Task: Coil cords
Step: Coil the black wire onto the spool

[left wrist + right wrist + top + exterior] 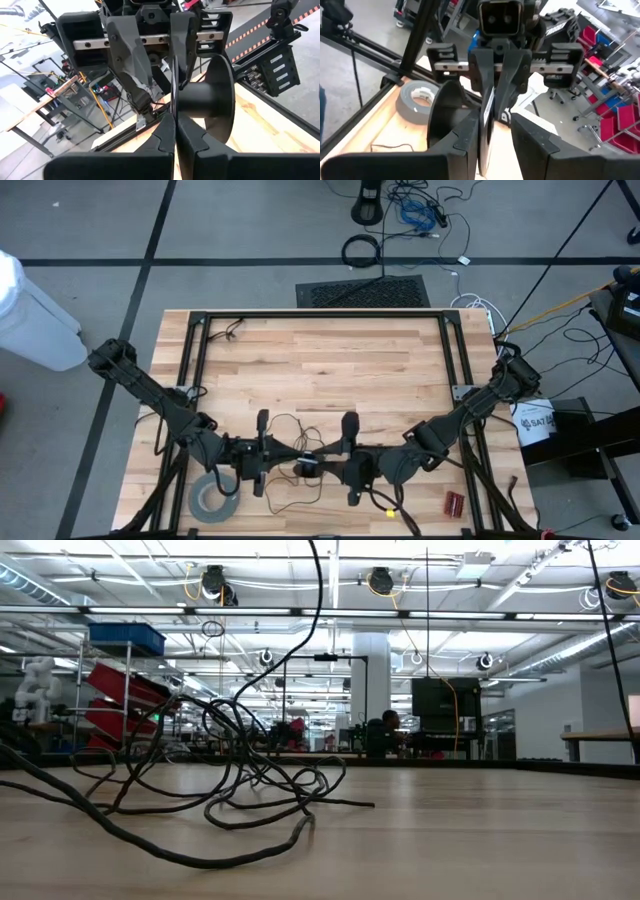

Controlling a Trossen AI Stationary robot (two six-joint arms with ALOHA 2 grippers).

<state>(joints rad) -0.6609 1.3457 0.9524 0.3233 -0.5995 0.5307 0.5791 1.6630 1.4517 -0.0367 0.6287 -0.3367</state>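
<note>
The cords are a thin dark wire [290,424] joined to a small black spool [308,466]. The spool is a hub [197,102] between two round flanges. It hangs near the table's front middle, between my two grippers. My left gripper [175,140] comes from the left and is shut on one flange. My right gripper [495,142] faces it from the right, open, its fingers standing on either side of that same flange [485,117]. The wire lies in slack loops on the wood [235,785], and one strand rises out of the low view. My left gripper pinches the rim of the thin flange [174,114] between its two fingers. The fingers reach in level from the table's left, lying along the flange's flat faces. The spool is lifted clear of the table. My right gripper's finger on the hub side [466,137] lies close against the flange; whether it touches I cannot tell. Its other finger [535,142] stands apart.
A wide grey tape roll [213,498] lies at the front left, below the left arm. A small red object [455,502] and a yellow piece [388,510] lie at the front right. Black frame rails [195,360] run along the table's sides. Bare wood [320,360] fills the far half.
</note>
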